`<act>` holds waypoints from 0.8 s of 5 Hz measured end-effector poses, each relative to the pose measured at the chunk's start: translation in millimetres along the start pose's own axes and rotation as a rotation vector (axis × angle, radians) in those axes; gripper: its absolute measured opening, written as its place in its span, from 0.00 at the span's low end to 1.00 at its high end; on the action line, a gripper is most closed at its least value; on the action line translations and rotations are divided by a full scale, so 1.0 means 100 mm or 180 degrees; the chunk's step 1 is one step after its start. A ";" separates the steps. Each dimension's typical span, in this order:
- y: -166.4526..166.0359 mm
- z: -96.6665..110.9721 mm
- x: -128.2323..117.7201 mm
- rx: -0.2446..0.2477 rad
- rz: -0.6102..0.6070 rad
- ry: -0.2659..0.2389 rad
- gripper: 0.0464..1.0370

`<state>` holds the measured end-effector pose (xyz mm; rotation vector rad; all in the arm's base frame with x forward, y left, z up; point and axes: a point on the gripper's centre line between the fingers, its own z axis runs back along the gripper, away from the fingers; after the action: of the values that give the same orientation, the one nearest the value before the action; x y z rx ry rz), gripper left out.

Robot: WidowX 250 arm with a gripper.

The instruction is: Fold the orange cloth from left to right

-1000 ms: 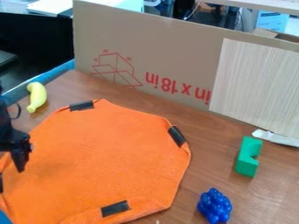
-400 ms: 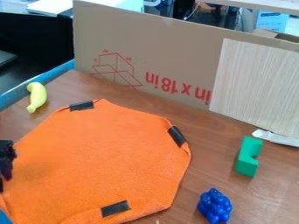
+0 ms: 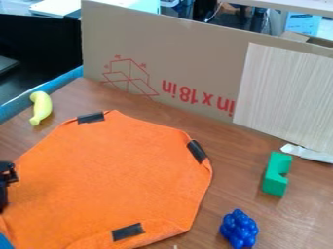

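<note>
find the gripper (image 3: pixel 4 187) at eight o'clock, by the nine o'clock edge of the orange cloth (image 3: pixel 117 170); cannot tell how far open, or whether holding anything. see black tape (image 3: pixel 127 232) on the cloth, yellow banana (image 3: pixel 41 108) toward nine, green block (image 3: pixel 276 181) at four, blue grapes (image 3: pixel 239 228) at five, red-printed cardboard (image 3: pixel 189 53) at twelve.

Plain bright orange across the cloth (image 3: pixel 117 170), with black on its tape strips (image 3: pixel 127 232). Yellow on the banana (image 3: pixel 41 108), green on the block (image 3: pixel 274 182), deep blue on the grape-like cluster (image 3: pixel 238 228). Wood-grained brown on the table (image 3: pixel 235 187). Tan with red print on the cardboard (image 3: pixel 182 48); pale, finely streaked on the panel (image 3: pixel 283 92). Black, apparently throughout, on the gripper (image 3: pixel 4 194).
</note>
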<state>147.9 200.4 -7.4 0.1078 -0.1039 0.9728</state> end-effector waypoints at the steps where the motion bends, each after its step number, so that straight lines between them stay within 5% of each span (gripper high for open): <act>1: -0.02 0.00 -0.02 -0.0024 -0.0071 0.0048 0.32; 2: -0.07 0.05 -0.04 -0.0142 -0.0205 0.0126 0.11; 4: -0.66 0.48 0.14 -0.0595 -0.0209 0.0165 0.01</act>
<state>208.3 168.8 38.9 -0.0852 -0.1423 0.8953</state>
